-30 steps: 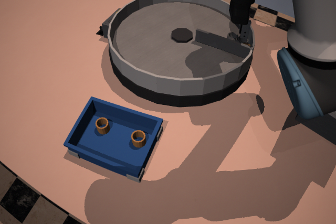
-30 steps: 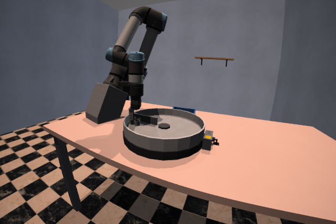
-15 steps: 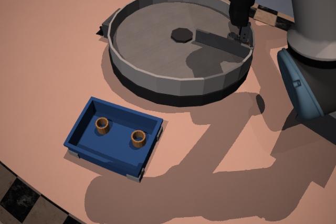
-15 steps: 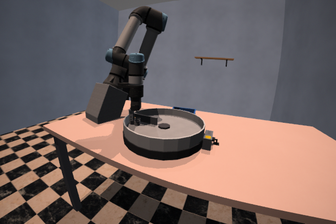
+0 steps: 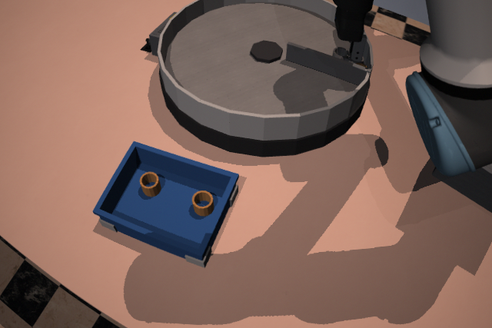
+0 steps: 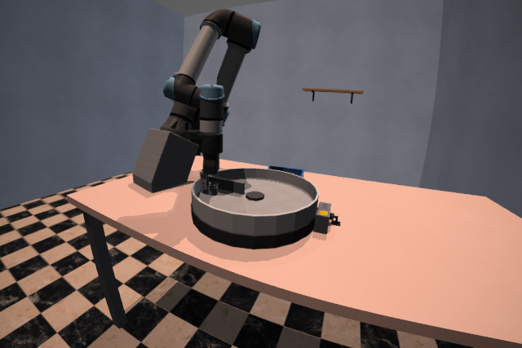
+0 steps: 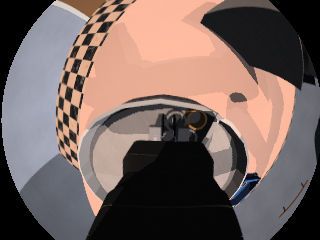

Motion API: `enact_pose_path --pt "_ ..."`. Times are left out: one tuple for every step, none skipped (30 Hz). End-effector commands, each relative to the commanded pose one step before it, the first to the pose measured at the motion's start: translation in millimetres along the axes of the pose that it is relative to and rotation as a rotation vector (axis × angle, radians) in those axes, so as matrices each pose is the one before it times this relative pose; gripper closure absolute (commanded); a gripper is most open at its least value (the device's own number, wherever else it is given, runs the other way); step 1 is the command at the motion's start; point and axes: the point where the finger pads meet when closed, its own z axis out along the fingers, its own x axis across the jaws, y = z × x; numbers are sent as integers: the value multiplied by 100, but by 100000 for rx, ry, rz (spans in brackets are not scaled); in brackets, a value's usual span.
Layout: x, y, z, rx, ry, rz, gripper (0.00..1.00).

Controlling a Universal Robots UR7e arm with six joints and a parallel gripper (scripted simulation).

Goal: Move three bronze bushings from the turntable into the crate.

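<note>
My gripper (image 5: 354, 57) (image 6: 207, 187) (image 7: 168, 120) is partly open, with a narrow gap. It is low inside the turntable (image 5: 222, 38) (image 6: 282, 203) (image 7: 107, 147), in the corner between the rim and a grey barrier. A bronze bushing (image 5: 360, 64) (image 7: 196, 120) stands beside the fingers, mostly hidden by the barrier in the top view. A grey bushing (image 5: 340, 52) and other grey ones crowd around the fingertips. Whether one is between them is hard to see. Two bronze bushings (image 5: 150, 184) (image 5: 202, 203) stand upright and apart in the blue crate (image 5: 167, 243) (image 6: 286, 169) (image 7: 244, 192).
The grey barrier (image 5: 325, 64) (image 6: 229, 184) runs from near the dark hub (image 5: 266, 51) (image 6: 254, 196) to the raised rim. A grey box (image 6: 322, 218) is fixed outside the rim. A large dark block (image 6: 166, 160) stands near the arm's base.
</note>
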Motion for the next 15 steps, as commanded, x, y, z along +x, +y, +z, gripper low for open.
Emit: enact_pose_path --pt "-44 12 -27 -40 -127 -12 60" --pt "0 0 0 0 0 0 60" --pt "1 0 133 0 2 0 60" --pt "0 0 136 0 -1 0 60" --pt "0 0 136 0 -1 0 60" --pt "0 0 136 0 -1 0 60" --pt "0 0 136 0 -1 0 60" --pt "0 0 0 0 0 0 60" --pt "0 0 0 0 0 0 60" --pt "0 0 0 0 0 0 60" --pt "0 0 0 0 0 0 60" --pt "0 0 0 0 0 0 60" --pt "0 0 0 0 0 0 60" --pt "0 0 0 0 0 0 60" --pt "0 0 0 0 0 0 60"
